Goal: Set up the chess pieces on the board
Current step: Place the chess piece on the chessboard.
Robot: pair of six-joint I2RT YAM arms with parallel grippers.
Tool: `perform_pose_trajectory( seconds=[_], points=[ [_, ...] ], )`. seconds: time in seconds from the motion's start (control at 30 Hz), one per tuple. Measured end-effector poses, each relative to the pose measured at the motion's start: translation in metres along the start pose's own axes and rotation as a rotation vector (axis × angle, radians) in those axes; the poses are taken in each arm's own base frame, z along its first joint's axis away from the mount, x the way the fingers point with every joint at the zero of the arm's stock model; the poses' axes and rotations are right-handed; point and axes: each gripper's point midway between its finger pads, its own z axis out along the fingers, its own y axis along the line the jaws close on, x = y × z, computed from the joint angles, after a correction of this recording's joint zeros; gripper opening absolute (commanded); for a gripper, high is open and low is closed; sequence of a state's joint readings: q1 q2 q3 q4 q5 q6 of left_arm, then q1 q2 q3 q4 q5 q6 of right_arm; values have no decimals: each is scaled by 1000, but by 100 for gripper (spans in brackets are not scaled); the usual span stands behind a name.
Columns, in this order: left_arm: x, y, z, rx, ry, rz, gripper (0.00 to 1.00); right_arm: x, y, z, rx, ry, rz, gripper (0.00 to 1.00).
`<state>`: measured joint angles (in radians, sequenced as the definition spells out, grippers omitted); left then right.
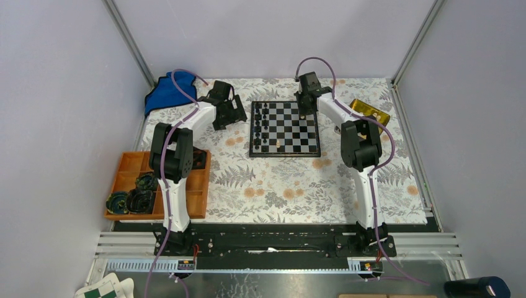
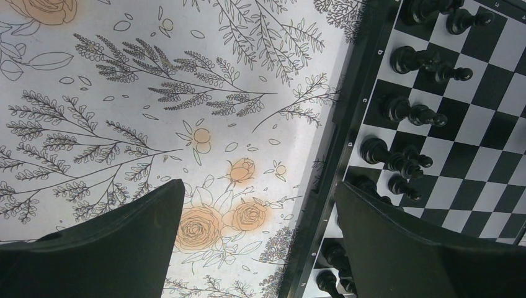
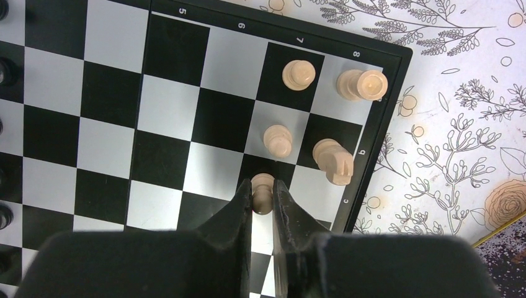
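Grey walls (image 1: 62,93), floral tablecloth (image 1: 279,186), left end effector (image 2: 259,189) spread wide, right end effector (image 3: 262,195) pinching pale pawn (image 3: 262,182)

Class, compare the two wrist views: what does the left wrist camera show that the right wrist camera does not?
Left wrist only: the open left pincer above the floral cloth; black pieces seen whole. Right wrist only: pale pieces by a corner, the right pincer shut on one pale piece. Both: the board and the cloth.
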<state>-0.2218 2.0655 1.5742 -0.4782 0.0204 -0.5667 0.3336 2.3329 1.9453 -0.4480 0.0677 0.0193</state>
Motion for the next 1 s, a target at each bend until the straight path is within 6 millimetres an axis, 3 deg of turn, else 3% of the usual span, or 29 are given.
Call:
perform_pose_trajectory(
  seconds=[0.33,1.0],
  points=[
    [0,0,0,0,0,0,99,1,0,0,0,3,6,31],
    [0,0,0,0,0,0,99,3,-1,-2,2,11,5,35]
  ],
)
